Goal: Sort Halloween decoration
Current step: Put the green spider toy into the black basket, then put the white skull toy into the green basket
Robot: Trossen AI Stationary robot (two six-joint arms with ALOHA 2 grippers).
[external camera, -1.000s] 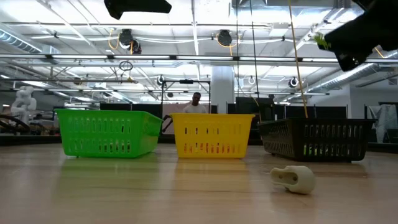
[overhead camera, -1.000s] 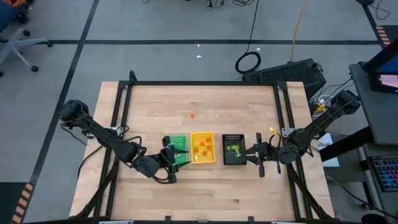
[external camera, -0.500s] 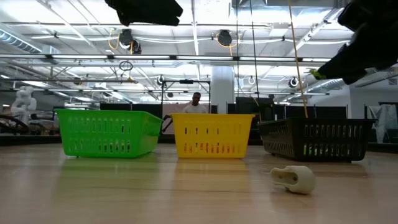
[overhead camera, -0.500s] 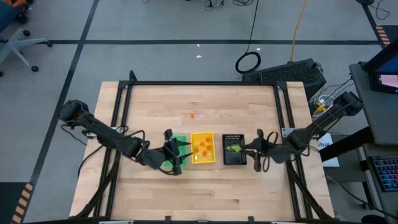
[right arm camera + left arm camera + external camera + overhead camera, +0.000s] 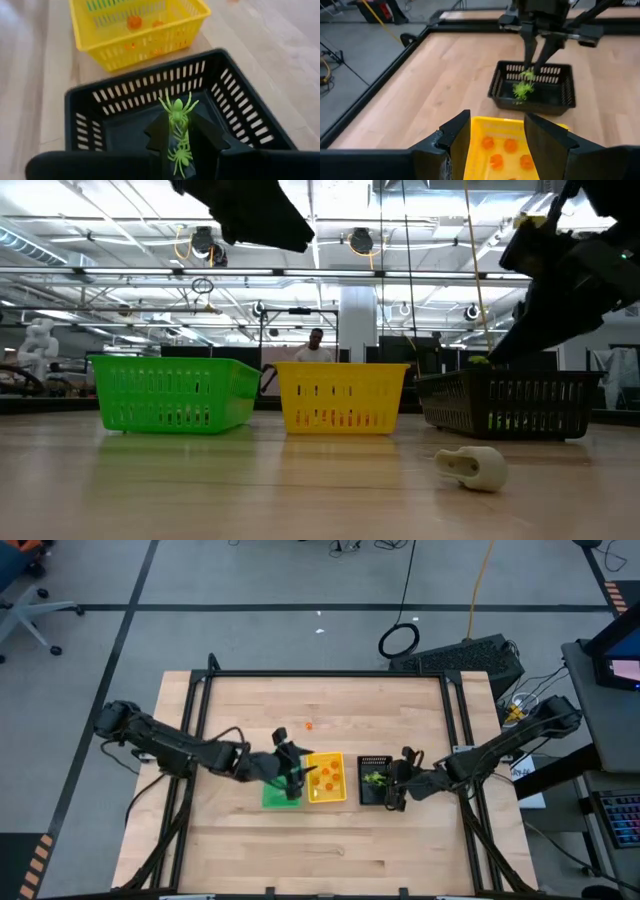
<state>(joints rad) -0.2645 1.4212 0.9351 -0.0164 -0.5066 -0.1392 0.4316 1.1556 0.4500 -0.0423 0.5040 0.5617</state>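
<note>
Right gripper [image 5: 180,131] poised over the black tray [image 5: 250,125], lower centre of the right wrist frame, fingers clamped on a yellow-green spider [image 5: 176,112]; more green spiders [image 5: 376,779] already lying inside. Left gripper [image 5: 495,137] hovering above the yellow tray [image 5: 485,125], bottom centre of the left wrist frame, fingers standing apart with nothing visible between them; orange trinkets [image 5: 505,152] resting in that tray. One stray orange piece [image 5: 309,725] above the trays in the high frame, a pale whitish-grey piece [image 5: 472,465] at lower right of the low frame.

Risk, as a judgement: spider legs snagging on the fingers at release, or catching the slotted wall and hanging over the rim rather than dropping in. Trays sitting close side by side, so little room between the two arms near frame centre; possible clash on any inward reach. Plenty of bare table [image 5: 250,700] toward the upper part of the high frame.
</note>
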